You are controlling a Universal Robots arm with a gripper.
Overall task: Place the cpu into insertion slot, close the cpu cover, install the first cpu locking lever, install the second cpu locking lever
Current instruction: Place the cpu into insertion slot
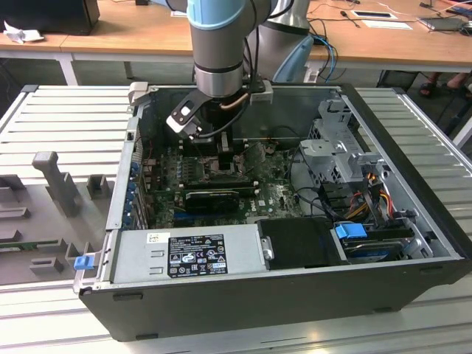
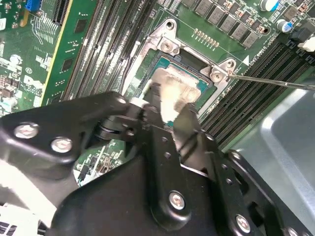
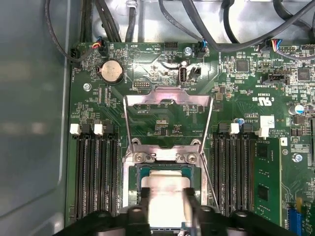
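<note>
One cpu [image 2: 174,83], apparently clamped by the gripper [image 2: 172,101], is sitting over the insertion slot [image 3: 132,182]; cpu cover [image 3: 147,97] standing open; a tilted release would be risking bent socket contacts.

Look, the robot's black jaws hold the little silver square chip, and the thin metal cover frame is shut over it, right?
Not quite. The black jaws do hold the small flat silver-grey square chip, but the thin silver-grey metal cover frame is open, swung back clear of it, as the first wrist view shows.
</note>
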